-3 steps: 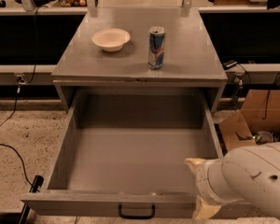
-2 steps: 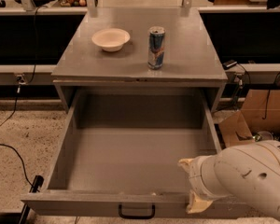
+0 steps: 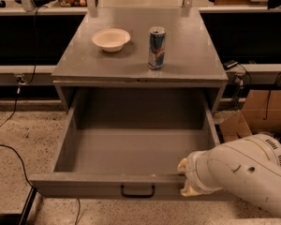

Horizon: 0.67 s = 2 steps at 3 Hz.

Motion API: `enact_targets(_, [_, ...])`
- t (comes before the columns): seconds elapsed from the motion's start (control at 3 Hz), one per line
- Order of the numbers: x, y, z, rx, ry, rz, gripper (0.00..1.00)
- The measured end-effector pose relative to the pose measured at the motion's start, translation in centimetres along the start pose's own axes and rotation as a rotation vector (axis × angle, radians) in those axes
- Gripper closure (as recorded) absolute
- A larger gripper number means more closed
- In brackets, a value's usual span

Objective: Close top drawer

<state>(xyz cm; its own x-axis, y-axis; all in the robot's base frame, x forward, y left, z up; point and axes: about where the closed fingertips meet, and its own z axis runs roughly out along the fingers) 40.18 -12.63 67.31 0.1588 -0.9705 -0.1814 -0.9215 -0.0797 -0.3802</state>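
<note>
The grey cabinet [image 3: 187, 60] stands beyond the gripper, its flat top well back from it and higher. The drawer [image 3: 131, 146] is pulled far out of the cabinet toward me, plain grey inside, and its front panel runs off to the left of the gripper. The robot's pale arm [image 3: 243, 172] comes in from the lower right and ends at the drawer's front right corner. There the gripper [image 3: 184, 178] sits against the front panel near its right end, its cream end showing both above the panel's top edge and in front of its face. Whether it is spread or pressed together I cannot tell.

A cardboard box [image 3: 267, 111] sits on the speckled floor [image 3: 28, 125], to the right of the gripper and beyond it, beside the cabinet. On the cabinet top, far behind the gripper and to its left, lies a shallow cream bowl [image 3: 111, 39]. A blue and silver can [image 3: 156, 48] stands upright to the right of the bowl, apart from it and a little left of the gripper's line. The black handle [image 3: 137, 191] sits mid-front on the panel, just left of the gripper and not touched by it.
</note>
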Motion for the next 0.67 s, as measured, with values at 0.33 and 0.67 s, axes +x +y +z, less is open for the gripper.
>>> enact_targets(0.33, [0.1, -2.2, 0.8, 0.019, 0.026, -0.001, 0.91])
enact_targets(0.67, [0.0, -5.6, 1.8, 0.035, 0.050, -0.006, 0.72])
